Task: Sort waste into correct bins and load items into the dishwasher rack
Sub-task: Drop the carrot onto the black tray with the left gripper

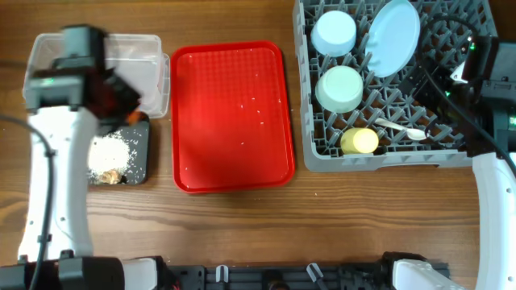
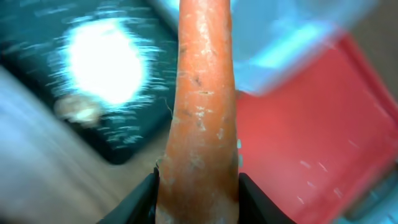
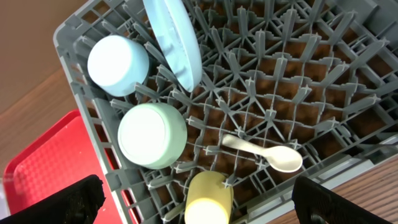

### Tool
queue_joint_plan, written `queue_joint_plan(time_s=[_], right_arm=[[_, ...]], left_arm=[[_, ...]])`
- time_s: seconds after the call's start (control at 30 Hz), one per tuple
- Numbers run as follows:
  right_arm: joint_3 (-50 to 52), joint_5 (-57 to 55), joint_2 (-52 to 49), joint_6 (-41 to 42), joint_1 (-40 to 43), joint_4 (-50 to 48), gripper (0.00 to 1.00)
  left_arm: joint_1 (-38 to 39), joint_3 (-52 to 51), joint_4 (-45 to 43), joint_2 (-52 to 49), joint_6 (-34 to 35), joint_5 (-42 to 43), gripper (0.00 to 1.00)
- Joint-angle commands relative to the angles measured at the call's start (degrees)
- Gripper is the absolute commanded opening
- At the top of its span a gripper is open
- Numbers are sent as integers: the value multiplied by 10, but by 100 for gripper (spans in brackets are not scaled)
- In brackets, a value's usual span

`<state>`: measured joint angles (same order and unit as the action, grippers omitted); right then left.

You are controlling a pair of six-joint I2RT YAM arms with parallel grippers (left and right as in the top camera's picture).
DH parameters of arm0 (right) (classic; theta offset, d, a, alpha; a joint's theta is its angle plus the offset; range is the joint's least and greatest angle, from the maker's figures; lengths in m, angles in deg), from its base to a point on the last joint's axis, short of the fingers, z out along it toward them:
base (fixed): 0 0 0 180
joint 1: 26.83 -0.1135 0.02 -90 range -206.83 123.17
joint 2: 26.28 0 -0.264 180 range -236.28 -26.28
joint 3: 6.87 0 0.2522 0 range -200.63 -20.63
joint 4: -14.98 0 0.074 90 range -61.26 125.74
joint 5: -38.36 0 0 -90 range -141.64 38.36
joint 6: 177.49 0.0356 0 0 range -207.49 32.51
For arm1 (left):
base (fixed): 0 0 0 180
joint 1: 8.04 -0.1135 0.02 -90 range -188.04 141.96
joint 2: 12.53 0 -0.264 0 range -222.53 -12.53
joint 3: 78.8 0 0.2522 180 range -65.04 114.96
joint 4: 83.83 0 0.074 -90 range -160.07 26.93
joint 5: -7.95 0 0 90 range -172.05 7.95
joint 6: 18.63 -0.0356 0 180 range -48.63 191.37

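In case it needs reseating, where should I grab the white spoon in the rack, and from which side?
Probably its thin handle, from straight above: the white spoon lies flat across the pegs of the grey rack, and its bowl end is wider.

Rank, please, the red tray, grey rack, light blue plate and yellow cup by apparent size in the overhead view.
Largest to smallest:
grey rack
red tray
light blue plate
yellow cup
The plate leans on edge, so its face looks foreshortened.
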<state>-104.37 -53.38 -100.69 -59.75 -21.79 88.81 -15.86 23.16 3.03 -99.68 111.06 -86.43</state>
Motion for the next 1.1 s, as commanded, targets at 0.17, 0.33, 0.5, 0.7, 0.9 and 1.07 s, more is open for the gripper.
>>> queue_joint_plan(time_s=[0.17, 0.33, 0.5, 0.7, 0.9, 1.07], right_arm=[[-7, 1, -4, -6, -1, -5, 100], [-7, 3, -8, -6, -2, -4, 100], [-7, 3, -8, -6, -2, -12, 100], [-45, 130, 15, -143, -2, -30, 100], [-165, 134, 113, -172, -1, 136, 100], [-171, 117, 242, -171, -2, 178, 100]], left_arm=[[-158, -243, -169, -4, 43, -6, 40], [-155, -362, -336, -4, 43, -7, 64], [-155, -342, -339, -2, 40, 5, 69], [-155, -125, -132, 65, -65, 84, 82], [-155, -89, -111, 132, -59, 91, 100], [-155, -90, -111, 132, -59, 90, 100]])
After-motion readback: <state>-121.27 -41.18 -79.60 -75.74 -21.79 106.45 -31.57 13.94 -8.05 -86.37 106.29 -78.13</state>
